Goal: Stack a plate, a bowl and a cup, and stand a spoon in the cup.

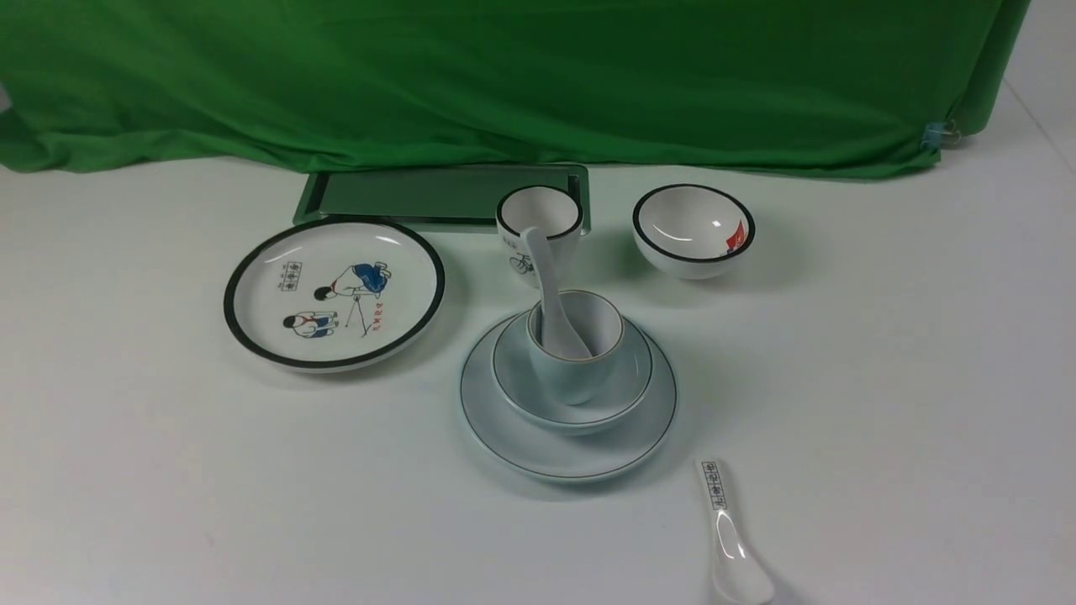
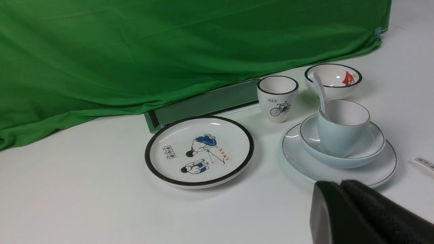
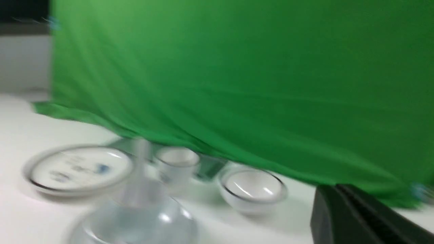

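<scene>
The pale plate (image 1: 504, 428) lies at the table's middle with the shallow bowl (image 1: 517, 382) on it and the handleless cup (image 1: 580, 370) standing in the bowl. The plain white spoon (image 1: 548, 277) stands in the cup, its handle leaning toward the back. The same stack shows in the left wrist view: plate (image 2: 298, 159), bowl (image 2: 373, 144), cup (image 2: 340, 135), spoon (image 2: 320, 89). My left gripper (image 2: 340, 183) is shut and empty, high above the table. My right gripper (image 3: 335, 186) is shut and empty in a blurred view. Neither arm shows in the front view.
A black-rimmed cartoon plate (image 1: 334, 291) lies left of the stack. A bicycle cup (image 1: 538, 220) and a black-rimmed bowl with a red mark (image 1: 693, 228) stand behind it. A printed-handle spoon (image 1: 730, 538) lies at the front right. A dark green tray (image 1: 437, 195) sits before the green cloth (image 1: 504, 76).
</scene>
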`<move>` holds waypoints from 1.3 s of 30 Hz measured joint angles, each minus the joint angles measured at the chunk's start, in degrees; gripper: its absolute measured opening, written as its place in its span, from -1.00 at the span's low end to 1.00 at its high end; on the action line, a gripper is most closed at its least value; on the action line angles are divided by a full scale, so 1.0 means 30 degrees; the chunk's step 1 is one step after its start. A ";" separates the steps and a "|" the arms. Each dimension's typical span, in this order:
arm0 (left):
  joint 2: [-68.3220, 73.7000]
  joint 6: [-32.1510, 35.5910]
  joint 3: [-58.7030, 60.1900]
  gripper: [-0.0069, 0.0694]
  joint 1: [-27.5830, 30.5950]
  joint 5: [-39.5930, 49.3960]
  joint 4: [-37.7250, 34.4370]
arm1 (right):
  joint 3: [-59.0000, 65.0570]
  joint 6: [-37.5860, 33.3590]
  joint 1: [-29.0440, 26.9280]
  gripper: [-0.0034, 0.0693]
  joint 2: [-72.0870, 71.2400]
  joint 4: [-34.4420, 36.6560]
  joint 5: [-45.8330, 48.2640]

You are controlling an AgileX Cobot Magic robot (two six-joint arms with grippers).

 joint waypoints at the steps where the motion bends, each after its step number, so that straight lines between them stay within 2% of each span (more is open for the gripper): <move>1: 0.0000 0.0000 0.0000 -0.90 0.0000 0.0000 0.0000 | 0.0189 0.0063 -0.0612 -0.88 -0.0306 -0.0259 0.0205; 5: 0.0000 0.0000 0.0000 -0.90 0.0000 0.0000 0.0000 | 0.1678 0.1607 -0.3982 -0.88 -0.1997 -0.1872 0.1814; 9: 0.0000 0.0000 0.0000 -0.90 0.0000 0.0000 0.0000 | 0.3140 0.3102 -0.5592 -0.88 -0.4005 -0.3020 0.2946; 19: 0.0000 0.0004 0.0017 -0.90 0.0000 0.0015 0.0000 | 0.3568 0.3860 -0.5851 -0.88 -0.5160 -0.3222 0.6356; 39: 0.0000 0.0004 0.0056 -0.90 0.0000 0.0015 0.0000 | 0.3568 0.4000 -0.5851 -0.80 -0.5160 -0.3237 0.6565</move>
